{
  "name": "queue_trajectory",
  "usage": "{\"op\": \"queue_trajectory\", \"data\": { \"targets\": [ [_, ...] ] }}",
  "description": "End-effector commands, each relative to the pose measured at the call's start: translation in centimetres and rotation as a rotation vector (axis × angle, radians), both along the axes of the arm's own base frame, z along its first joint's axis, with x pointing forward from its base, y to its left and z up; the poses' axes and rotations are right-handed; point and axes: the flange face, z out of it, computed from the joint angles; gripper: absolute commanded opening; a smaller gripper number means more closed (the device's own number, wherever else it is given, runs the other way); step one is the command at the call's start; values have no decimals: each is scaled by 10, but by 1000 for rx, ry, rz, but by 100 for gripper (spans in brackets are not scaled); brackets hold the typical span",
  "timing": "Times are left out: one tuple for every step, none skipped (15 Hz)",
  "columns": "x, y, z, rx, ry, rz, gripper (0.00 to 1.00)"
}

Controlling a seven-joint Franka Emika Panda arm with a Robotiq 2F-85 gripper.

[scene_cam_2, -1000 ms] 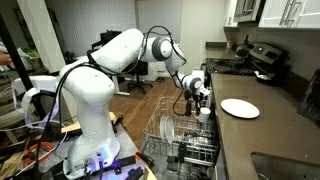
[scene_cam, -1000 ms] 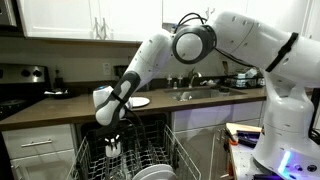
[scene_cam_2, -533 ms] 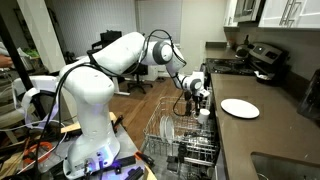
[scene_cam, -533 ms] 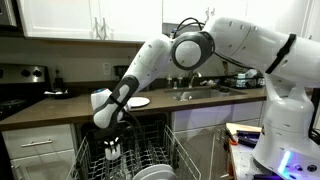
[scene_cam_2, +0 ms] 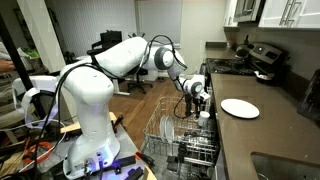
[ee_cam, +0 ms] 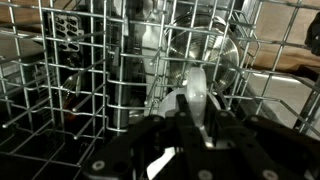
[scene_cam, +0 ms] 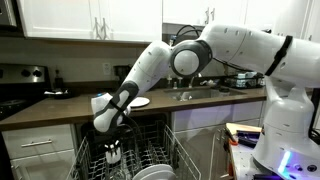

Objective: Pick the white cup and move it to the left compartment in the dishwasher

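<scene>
In the dishwasher rack [scene_cam: 172,141], the cup [scene_cam: 113,151]; on the counter [scene_cam: 60,108] behind, plate [scene_cam: 139,102] beside sink [scene_cam: 200,93].

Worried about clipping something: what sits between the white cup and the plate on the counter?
The dishwasher rack's side and the counter's edge lie between the white cup and the plate, shown in an exterior view.

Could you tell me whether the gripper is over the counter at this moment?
No, the gripper holds the white cup over the pulled-out dishwasher rack, beside the counter.
</scene>
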Motion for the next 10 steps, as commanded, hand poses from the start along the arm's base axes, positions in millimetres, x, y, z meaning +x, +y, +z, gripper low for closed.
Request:
{"op": "queue_trajectory", "data": {
  "targets": [
    [8,-5,-6,-5,8,9,9],
    [9,-5,-9,-6,8,10,9],
    [9,-5,-13,-8,8,10,9],
    [9,-5,-15,-9,7,10,9],
    [10,-5,-18,-7,6,10,9],
    [10,-6,-21,-9,6,9,9],
    [11,-5,-24,-9,7,11,9],
    [11,-5,-27,-9,8,12,9],
    [11,-4,-30,-10,13,14,9],
    [11,-3,-32,-9,17,16,9]
  ]
}}
